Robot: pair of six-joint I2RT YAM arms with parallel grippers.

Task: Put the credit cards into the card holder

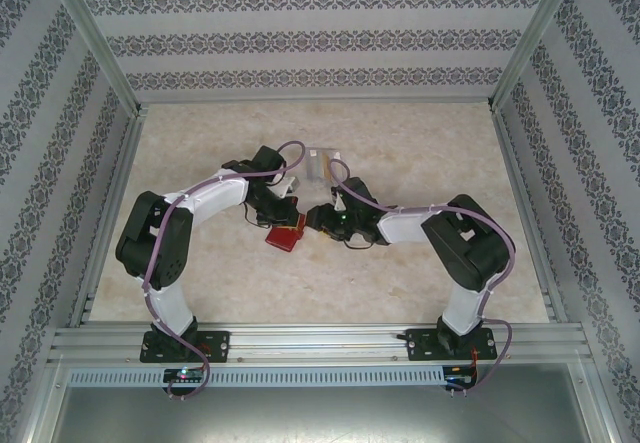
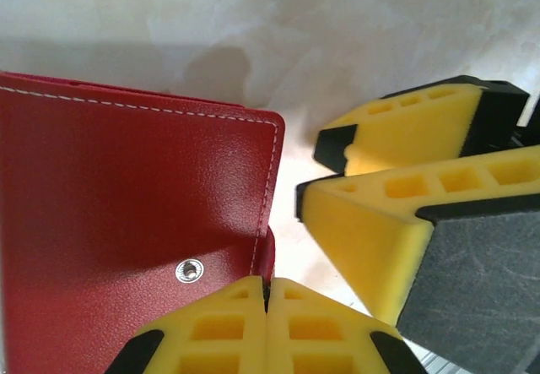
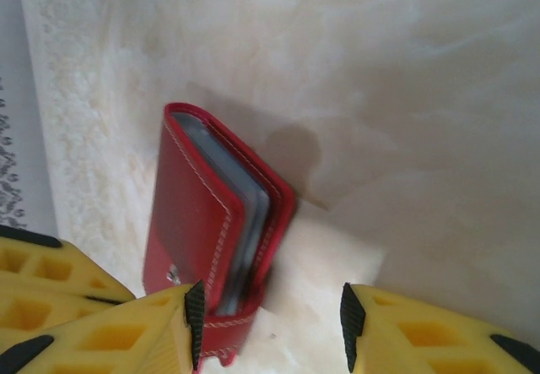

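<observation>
One card holder (image 1: 285, 235): red and folded, at the middle of the tabletop (image 1: 210, 283), between my two grippers. In the right wrist view it stands on edge, with the grey-blue pockets (image 3: 249, 209) showing between the covers. I cannot tell whether it rests on the surface or hangs just above it.
Snap stud (image 2: 190, 270): on the outer cover, just beside the red tab that runs down between my left fingers.
Left gripper (image 2: 267, 298): fully closed, pinching the card holder at the tab near its corner.
Right gripper (image 3: 270, 327): jaws apart, holding nothing. The card holder's near end sits between them, against or just beside one pad (image 3: 195, 315) and well apart from the other.
Step in hand: as I judge it, spreading the covers so a pocket mouth is open for the credit cards.
How to do it well: use the left pinch as a firm, steady anchor. Close the right jaws on the loose cover alone, not on the whole stack of pockets. Then swing that cover away around the spine slowly, without twisting.
Risk: if I grab both covers, nothing opens. If I pull too hard, the tab may slip from my left fingers.
Clear case (image 1: 322, 166): beyond both grippers and apart from the card holder, so I leave it alone.
</observation>
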